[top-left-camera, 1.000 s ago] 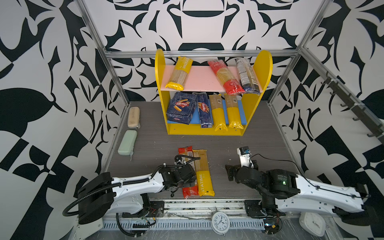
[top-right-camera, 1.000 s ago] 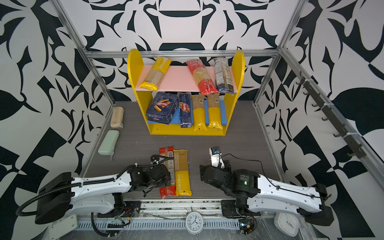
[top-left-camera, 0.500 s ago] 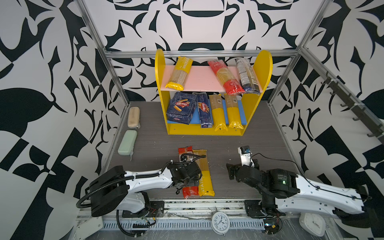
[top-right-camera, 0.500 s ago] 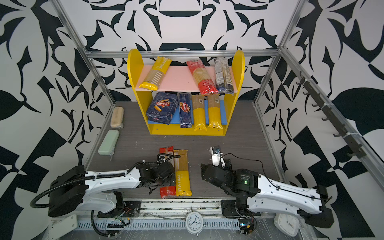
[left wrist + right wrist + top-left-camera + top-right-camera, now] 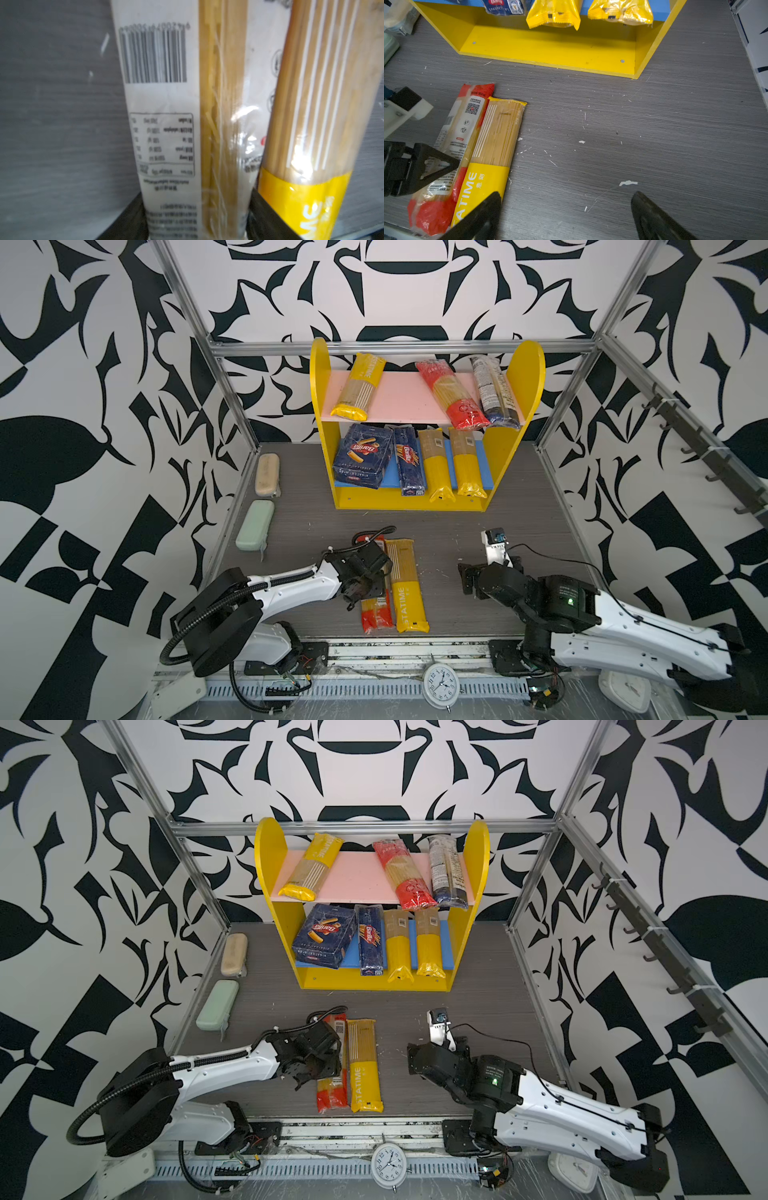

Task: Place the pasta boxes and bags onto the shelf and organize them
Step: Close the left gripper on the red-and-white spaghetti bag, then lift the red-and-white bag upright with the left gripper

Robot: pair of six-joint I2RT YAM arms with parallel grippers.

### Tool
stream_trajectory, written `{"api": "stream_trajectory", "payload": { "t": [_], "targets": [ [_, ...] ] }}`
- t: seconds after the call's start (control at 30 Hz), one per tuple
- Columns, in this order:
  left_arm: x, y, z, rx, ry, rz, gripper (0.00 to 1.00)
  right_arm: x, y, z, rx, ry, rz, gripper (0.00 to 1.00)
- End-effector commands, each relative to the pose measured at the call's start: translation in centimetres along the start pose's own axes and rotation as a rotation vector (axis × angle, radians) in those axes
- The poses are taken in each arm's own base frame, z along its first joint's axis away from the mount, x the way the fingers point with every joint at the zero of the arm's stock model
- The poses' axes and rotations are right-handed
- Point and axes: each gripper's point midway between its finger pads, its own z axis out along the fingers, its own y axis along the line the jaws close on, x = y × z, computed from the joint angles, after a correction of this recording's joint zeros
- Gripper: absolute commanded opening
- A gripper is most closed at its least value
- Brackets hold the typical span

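Left wrist view: left gripper [image 5: 197, 195] sits astride the red-ended bag [image 5: 166, 124], which lies flat on the table. Its black fingers [image 5: 133, 220] are narrowed to the bag's width and touch both long edges. A yellow-ended bag [image 5: 311, 104] lies just beside it, touching.

Right wrist view: right gripper [image 5: 565, 194] hangs over bare table [image 5: 654, 124] with its fingers [image 5: 654, 218] spread wide, holding nothing and well apart from both loose bags.

Count, from a top view:
- Bags: seven. Two are on the table and five are on the shelf [image 5: 528, 377].
- Boxes: two, both on the shelf.
- Cases: two, one beige [image 5: 267, 475] and one green [image 5: 255, 524], by the left wall.

Shelf contents:
- Pink upper board [image 5: 399, 398]: yellow bag [image 5: 359, 385] lying alone on the left; red bag [image 5: 451, 393] and dark blue bag [image 5: 494, 391] side by side on the right. The red and dark blue bags overhang the front edge.
- Blue lower board [image 5: 487, 466], left to right: wide box [image 5: 363, 456], narrow box [image 5: 409, 460], then two yellow packs [image 5: 436, 464] [image 5: 467, 464].
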Motion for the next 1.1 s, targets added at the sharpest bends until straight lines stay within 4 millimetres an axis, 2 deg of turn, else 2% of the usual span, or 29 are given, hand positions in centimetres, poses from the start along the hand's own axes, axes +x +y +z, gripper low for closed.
{"api": "stream_trajectory", "payload": {
  "t": [0.0,0.17,0.27,0.33,0.4,0.5,0.53,0.73,0.87,1.07],
  "targets": [
    [0.2,2.3,0.7,-0.077,0.026,0.021,0.64,-0.5,0.3,0.2,-0.011,-0.002,-0.003,1.0],
    [-1.1,2.8,0.6,-0.093,0.016,0.04,0.5,-0.7,0.3,1.0,-0.009,0.017,0.006,1.0],
    [-2.5,3.2,0.4,-0.098,0.008,0.04,0.47,-0.9,0.4,1.3,-0.012,0.03,0.01,1.0],
    [-3.3,3.4,0.0,-0.107,0.001,0.044,0.54,-1.1,0.4,1.4,-0.008,0.035,0.009,1.0],
    [-3.7,3.5,-0.6,-0.124,-0.001,0.048,0.72,-1.1,0.4,1.4,-0.005,0.038,0.007,1.0],
    [-3.7,3.6,-1.6,-0.121,-0.009,0.045,0.89,-1.1,0.2,1.5,-0.003,0.037,0.011,1.0],
    [-3.6,3.7,-1.9,-0.119,-0.016,0.041,0.91,-1.1,0.2,1.5,-0.003,0.037,0.012,1.0],
    [-2.1,3.9,-3.4,-0.048,-0.065,-0.052,1.0,-0.8,0.6,2.0,-0.025,0.055,0.014,1.0],
    [-0.7,3.7,-3.6,-0.039,-0.101,-0.067,0.99,-0.5,0.6,1.9,-0.036,0.06,0.021,1.0],
    [0.3,2.5,-3.4,-0.033,-0.144,-0.048,0.99,-0.3,0.2,1.3,-0.046,0.057,0.041,1.0]
  ]
}}
